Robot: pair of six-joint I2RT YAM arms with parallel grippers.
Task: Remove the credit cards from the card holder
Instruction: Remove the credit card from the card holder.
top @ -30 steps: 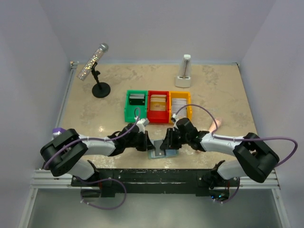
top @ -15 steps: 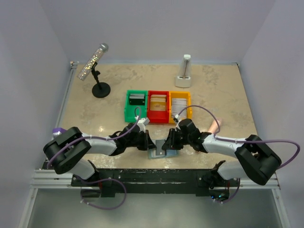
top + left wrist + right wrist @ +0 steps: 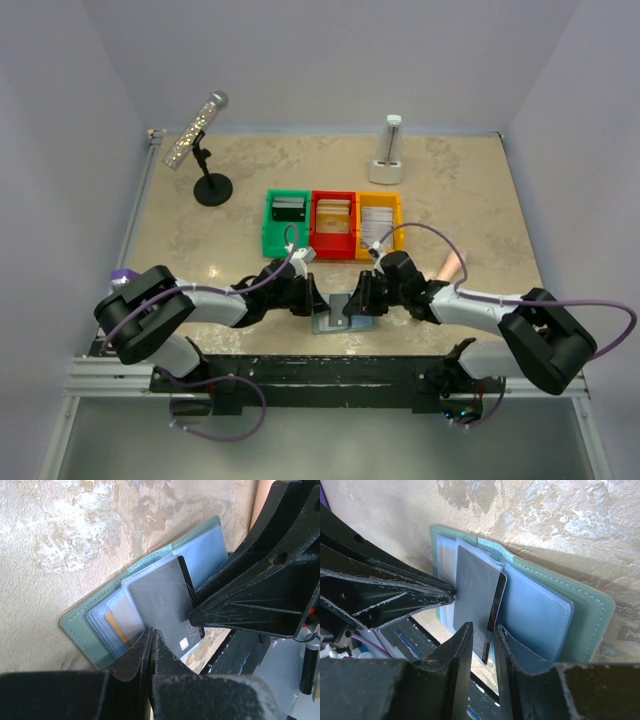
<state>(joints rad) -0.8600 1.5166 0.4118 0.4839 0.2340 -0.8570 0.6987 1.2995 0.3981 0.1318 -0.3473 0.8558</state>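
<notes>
Lying open on the counter point(image 3: 450, 190), the card holder point(image 3: 335, 323) sits low in the middle of the top view, just above the arm bases, with both pincers meeting over it. Above it, further up the frame, stand a green bin point(image 3: 268, 228), a red bin point(image 3: 316, 228) and a yellow bin point(image 3: 399, 230) in a row, each with cards inside.

In the left wrist view the card holder point(image 3: 80, 627) runs diagonally from lower left to upper right, its clear pockets facing up. A grey card point(image 3: 160, 597) with a dark edge stands partly out of its pocket, and a tan card point(image 3: 117, 628) shows through a pocket lower left of it. The left pincer point(image 3: 151, 642) is clenched, fingers pressed together, its tip down against the holder at the grey card's lower edge; whether it nips anything cannot be told.

In the right wrist view the right pincer point(image 3: 483, 640) straddles the grey card's lower corner, one finger on each side with a narrow gap. Whether the fingers actually clamp the card cannot be told. The left pincer's tip touches the card's left edge there.
</notes>
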